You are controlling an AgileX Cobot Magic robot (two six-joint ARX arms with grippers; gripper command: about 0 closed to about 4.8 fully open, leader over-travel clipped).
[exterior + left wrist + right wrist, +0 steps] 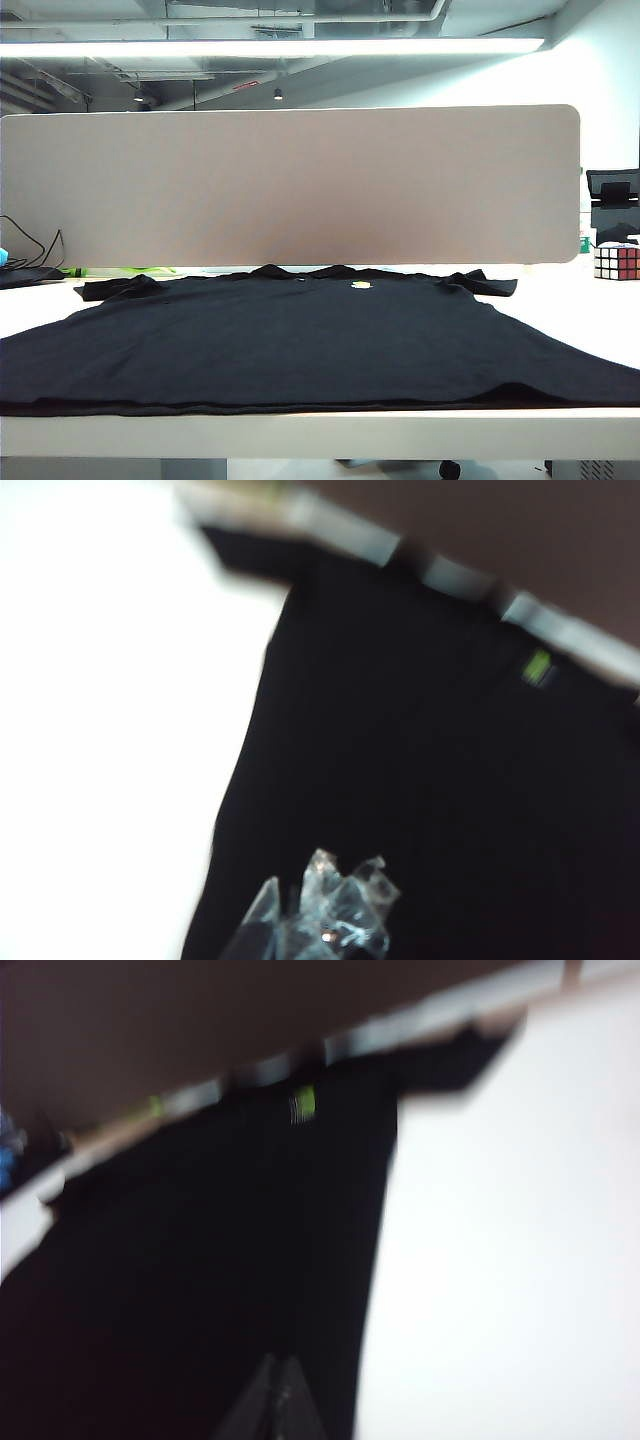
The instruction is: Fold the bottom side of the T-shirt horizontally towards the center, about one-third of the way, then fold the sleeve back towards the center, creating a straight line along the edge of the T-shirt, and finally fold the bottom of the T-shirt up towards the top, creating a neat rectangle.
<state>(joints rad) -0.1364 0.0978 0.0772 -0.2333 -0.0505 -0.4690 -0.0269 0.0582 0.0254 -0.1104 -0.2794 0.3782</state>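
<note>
**benchrat:** Left gripper (318, 920) was clamped shut with nothing in it, hovering over the near part of the T-shirt (300, 335) toward its left side edge. Fingertips looked clear or taped, hard to say through the blur. Right gripper (277, 1405) was the same deal: jaws together, empty, sitting above the shirt's right side edge with bare white table (500, 1260) just beside it.

**foldbot_fan:** So where did the shirt lie relative to them?

**benchrat:** Spread flat on the table, collar and that tiny yellow-green mark (361, 286) at the far end by the grey partition (290, 185), the bottom of the T-shirt (300, 405) running along the near table edge. Neither arm showed in the exterior view, so both were pulled back on the near side. Long hem ran left to right across both grippers; the shirt stretched away from them toward the partition.

**foldbot_fan:** Which arm for the first fold?

**benchrat:** My guess, either. Each one was parked near its own side edge, and the side fold goes along the collar-to-hem line. Nothing folded yet. Rubik's cube (616, 261) sat well apart, far right.
</note>
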